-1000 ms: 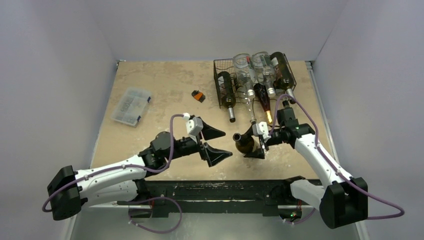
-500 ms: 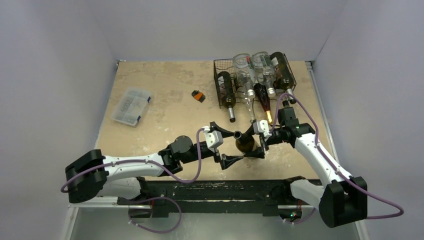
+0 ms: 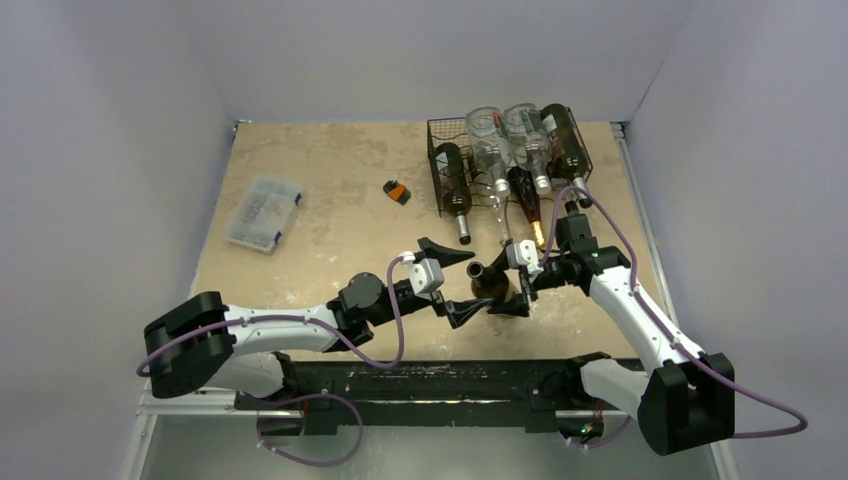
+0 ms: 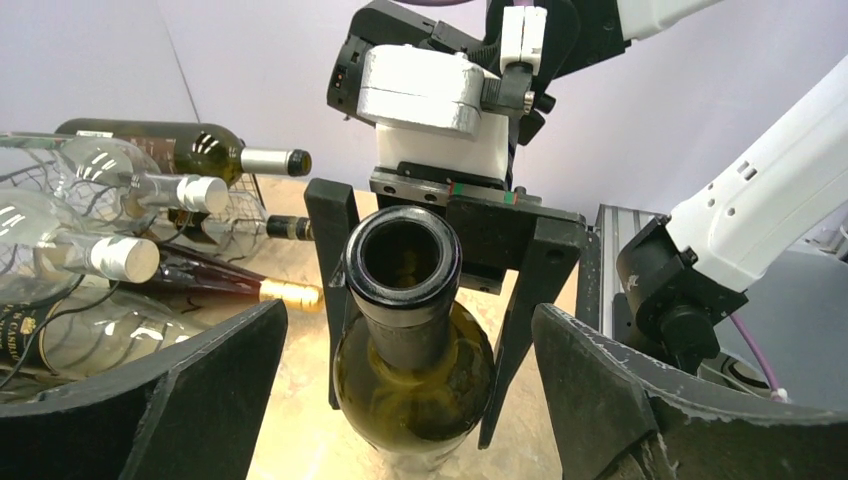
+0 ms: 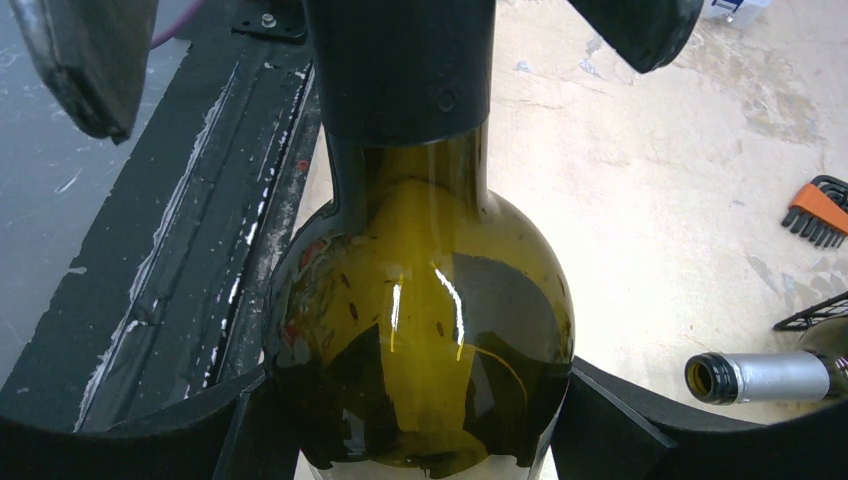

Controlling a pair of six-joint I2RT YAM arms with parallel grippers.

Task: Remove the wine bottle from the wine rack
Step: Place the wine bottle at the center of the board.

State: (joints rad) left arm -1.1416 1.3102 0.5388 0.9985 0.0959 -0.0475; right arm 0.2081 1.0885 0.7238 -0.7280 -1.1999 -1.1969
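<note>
Dark olive-green glass wine bottle (image 3: 492,292) out of black wire-mesh wine rack (image 3: 437,135), in front of rack on arms' side, apart from it. Right gripper (image 3: 518,288) clamped round bottle's wide body, neck tilted toward left arm. Left gripper (image 3: 476,281) spread wide, one finger either side of open neck, not touching glass. Removal looks done; likely left: handover or setting down. Other clear and dark bottles (image 3: 500,140) lie in rack. Whether base touches table: cannot tell.

wine bottle (image 4: 405,262) in right pincer (image 4: 414,418), left pincer (image 4: 410,314) spread wide
</note>
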